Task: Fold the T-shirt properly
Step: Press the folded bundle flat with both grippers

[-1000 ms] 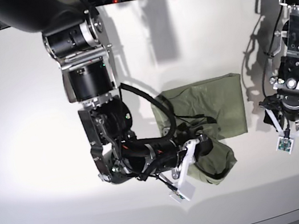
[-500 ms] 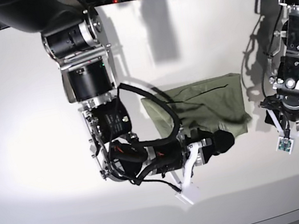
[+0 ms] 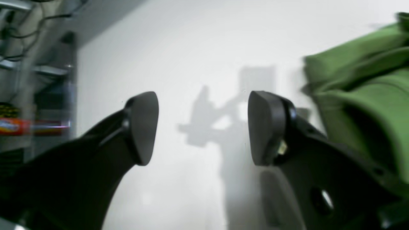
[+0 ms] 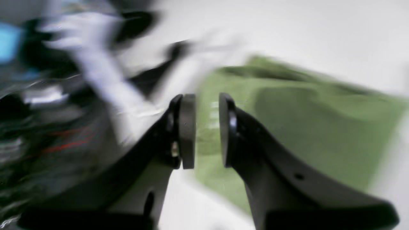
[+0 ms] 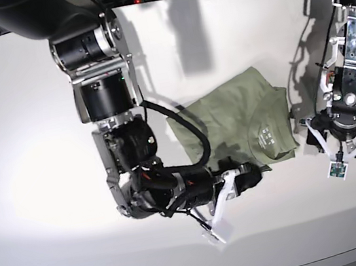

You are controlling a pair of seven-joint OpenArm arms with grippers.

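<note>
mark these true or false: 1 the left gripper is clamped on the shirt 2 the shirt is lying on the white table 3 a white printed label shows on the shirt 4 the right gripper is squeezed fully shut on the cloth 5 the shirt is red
1. False. The left gripper is open with only bare table between its pads, beside the T-shirt.
2. True. It lies on the white table.
3. True. The white printed label shows near its right edge.
4. False. The right gripper has a narrow gap between its pads and nothing pinched.
5. False. It is sage green.
</note>
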